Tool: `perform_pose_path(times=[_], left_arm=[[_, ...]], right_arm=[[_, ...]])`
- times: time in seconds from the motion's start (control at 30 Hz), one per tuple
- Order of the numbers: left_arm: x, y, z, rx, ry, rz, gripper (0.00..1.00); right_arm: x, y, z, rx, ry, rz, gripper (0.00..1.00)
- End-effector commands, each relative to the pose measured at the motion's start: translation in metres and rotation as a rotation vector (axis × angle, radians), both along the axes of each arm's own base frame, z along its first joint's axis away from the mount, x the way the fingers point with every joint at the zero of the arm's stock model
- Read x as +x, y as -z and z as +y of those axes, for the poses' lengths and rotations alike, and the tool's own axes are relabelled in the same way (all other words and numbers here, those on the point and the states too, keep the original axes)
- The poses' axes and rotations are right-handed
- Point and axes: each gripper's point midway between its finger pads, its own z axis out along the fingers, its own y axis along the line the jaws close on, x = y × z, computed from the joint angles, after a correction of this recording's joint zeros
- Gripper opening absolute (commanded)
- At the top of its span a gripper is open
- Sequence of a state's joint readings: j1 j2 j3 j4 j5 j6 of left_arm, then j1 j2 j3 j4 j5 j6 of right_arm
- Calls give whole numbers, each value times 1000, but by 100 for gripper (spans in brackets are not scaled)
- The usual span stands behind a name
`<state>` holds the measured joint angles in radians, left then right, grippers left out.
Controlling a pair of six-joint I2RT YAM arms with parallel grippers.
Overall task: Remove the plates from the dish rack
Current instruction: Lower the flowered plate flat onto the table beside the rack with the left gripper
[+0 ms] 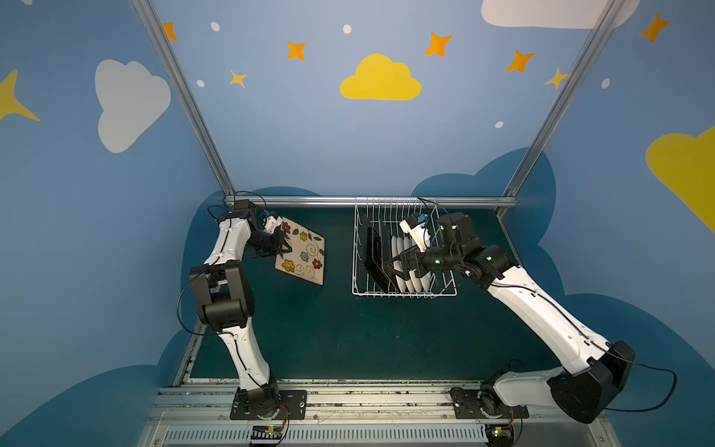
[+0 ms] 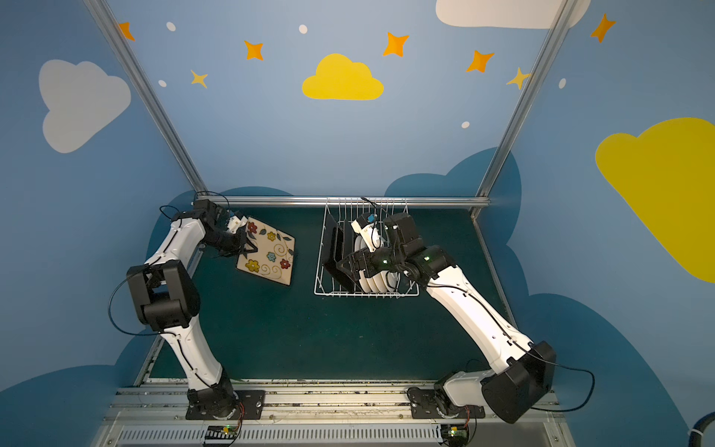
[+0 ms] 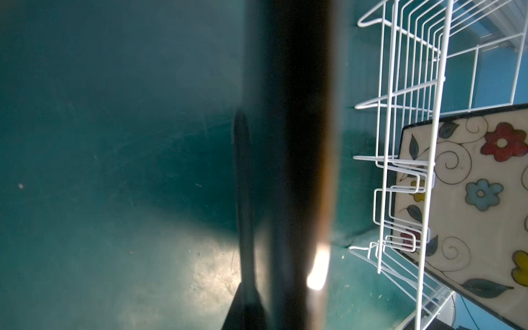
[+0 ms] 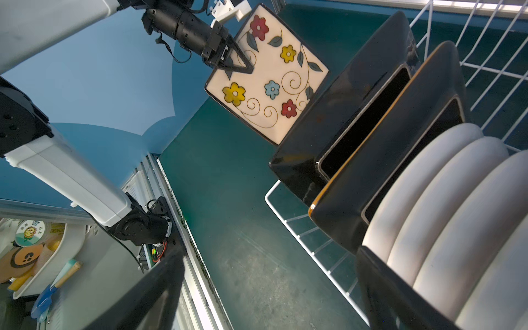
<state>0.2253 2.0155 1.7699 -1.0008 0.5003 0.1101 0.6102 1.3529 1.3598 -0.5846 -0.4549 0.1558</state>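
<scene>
So in both top views the left pincer (image 1: 284, 249) (image 2: 249, 249) is pinching the left edge of a flowered square plate (image 1: 303, 251) (image 2: 271, 253), over the far left part of the green table (image 1: 329, 340) (image 2: 290, 340). The plate sits tilted, and I can't tell if its far edge touches the table. The dish rack (image 1: 402, 295) (image 2: 367, 295) is at the back, right of centre. The black-backed square plates (image 1: 371, 251) (image 2: 334, 247) stand on edge in its left half, with the round white plates (image 1: 414, 284) (image 2: 373, 286) in a row just beside them. The right pincer (image 1: 391, 269) (image 2: 346, 269) is above the rack, over the plates, spread wide.

Left wrist view: a big dark blur runs through the middle, too close to make out. Past it is the dish rack (image 3: 411, 143), with another flowered plate (image 3: 471, 200) leaning inside it.

Right wrist view: two black-backed square plates (image 4: 357, 114) are upright in the dish rack (image 4: 285, 217), and the round white plates (image 4: 443, 214) are packed right behind them. The right pincer's fingers (image 4: 148, 297) are far apart, clamping nothing that I can see. Across the table (image 4: 228, 200), the left pincer (image 4: 240, 64) is closed on the flowered square plate (image 4: 271, 77).
</scene>
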Motion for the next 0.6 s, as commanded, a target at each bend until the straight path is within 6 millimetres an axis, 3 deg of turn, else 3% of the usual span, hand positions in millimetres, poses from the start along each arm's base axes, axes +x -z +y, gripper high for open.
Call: perform_pose_path(times=[0.0, 0.3, 0.57], left_arm=[[18, -30, -9, -87, 46, -115, 3], [39, 2, -8, -169, 60, -32, 3], [45, 29, 11, -84, 29, 35, 3]], right_arm=[[0, -3, -2, -30, -2, -17, 93], [-1, -11, 10, 47, -22, 29, 93], [2, -6, 7, 16, -11, 20, 93]])
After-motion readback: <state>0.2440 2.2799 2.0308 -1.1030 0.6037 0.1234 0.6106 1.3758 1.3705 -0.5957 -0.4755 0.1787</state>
